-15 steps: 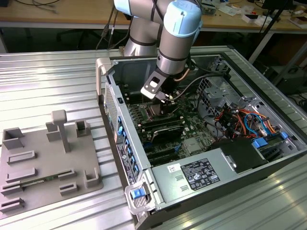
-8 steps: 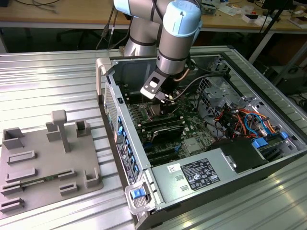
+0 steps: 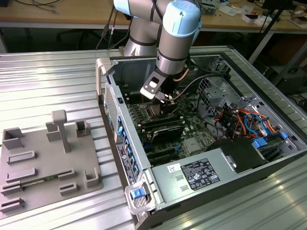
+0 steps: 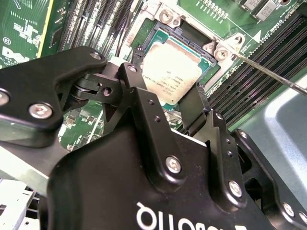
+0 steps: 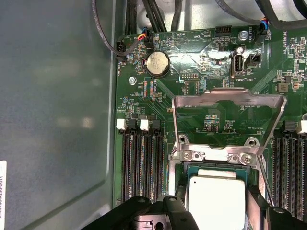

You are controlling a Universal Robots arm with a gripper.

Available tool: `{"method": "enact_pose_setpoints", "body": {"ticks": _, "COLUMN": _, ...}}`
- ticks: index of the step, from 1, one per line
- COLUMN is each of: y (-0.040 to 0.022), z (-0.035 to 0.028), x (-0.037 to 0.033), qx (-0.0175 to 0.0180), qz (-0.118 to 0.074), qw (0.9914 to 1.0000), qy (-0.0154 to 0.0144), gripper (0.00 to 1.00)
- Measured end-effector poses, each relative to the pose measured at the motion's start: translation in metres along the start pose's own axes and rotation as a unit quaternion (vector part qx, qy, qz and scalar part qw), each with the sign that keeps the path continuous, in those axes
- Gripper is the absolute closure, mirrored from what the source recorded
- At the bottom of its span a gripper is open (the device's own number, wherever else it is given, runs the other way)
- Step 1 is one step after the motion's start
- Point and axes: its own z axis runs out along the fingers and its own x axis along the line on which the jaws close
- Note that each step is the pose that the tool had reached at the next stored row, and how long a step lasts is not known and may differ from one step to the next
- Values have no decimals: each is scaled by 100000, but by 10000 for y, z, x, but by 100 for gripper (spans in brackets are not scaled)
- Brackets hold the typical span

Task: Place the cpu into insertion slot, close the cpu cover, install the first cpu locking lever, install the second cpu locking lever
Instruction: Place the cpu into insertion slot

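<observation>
Bracketing the cpu [image 4: 170, 67] at the slot [image 4: 189, 34], cover [image 5: 225, 98] raised for access, the claw's [image 4: 165, 91] grip cannot be told

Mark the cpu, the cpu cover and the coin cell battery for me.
cpu [image 5: 216, 201]: first wrist view, centre of its grey-silver top.
cpu cover [image 5: 228, 97]: first wrist view, bar of the open frame opposite the hinge.
coin cell battery [image 5: 157, 63]: first wrist view, centre of its face.
</observation>
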Motion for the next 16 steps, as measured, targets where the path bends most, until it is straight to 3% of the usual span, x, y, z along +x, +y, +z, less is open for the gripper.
{"method": "enact_pose_setpoints", "body": {"ticks": 16, "y": -6, "z": -3, "x": 0, "qx": -4, "qz": -20, "qw": 100000, "qy": 4, "gripper": 45}}
